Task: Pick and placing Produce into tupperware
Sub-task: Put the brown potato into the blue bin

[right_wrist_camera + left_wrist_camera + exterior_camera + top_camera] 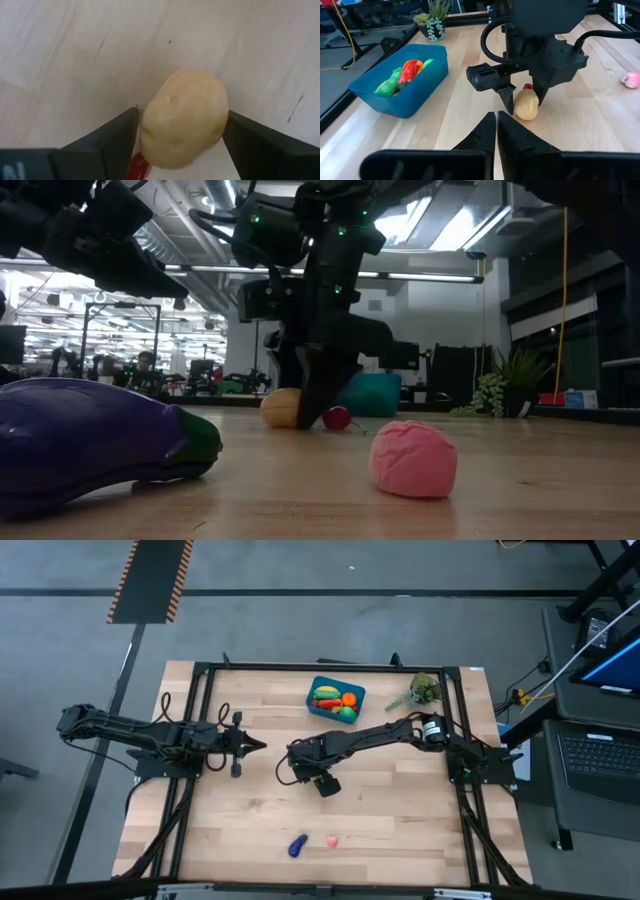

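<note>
Right wrist view: right gripper fingers spread either side of the tan potato on the desk, not clamped; left gripper clenched, empty; tub nearby.

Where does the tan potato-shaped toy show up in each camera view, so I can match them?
High view: the tan potato-shaped toy is hidden under the right gripper.
Low view: left of centre, beside the dark fingers.
Left wrist view: centre.
Right wrist view: centre, fingers either side.
Shared landmark: the small red toy touching it; teal-blue plastic tub beyond.
</note>
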`<control>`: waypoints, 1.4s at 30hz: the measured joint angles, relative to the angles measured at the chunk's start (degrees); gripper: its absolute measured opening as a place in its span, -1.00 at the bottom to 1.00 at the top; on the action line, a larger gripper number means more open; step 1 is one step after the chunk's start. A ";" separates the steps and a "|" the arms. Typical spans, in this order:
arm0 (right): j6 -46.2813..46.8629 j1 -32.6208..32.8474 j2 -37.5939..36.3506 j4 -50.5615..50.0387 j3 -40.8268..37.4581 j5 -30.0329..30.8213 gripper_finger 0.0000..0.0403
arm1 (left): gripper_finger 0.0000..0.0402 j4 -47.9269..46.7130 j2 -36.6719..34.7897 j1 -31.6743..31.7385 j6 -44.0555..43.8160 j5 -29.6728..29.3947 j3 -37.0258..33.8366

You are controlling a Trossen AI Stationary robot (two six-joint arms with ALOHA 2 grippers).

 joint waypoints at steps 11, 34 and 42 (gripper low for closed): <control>6.18 0.02 0.02 2.05 0.00 -0.83 0.38 | -0.95 0.02 0.00 0.00 0.02 0.00 0.00; 15.29 -0.13 0.02 3.06 0.04 -1.53 0.14 | -0.99 -0.83 0.00 0.00 1.25 -0.02 0.00; 15.24 -0.14 0.02 3.02 0.07 -1.52 0.13 | -0.93 -0.83 0.00 0.01 1.37 -0.02 0.00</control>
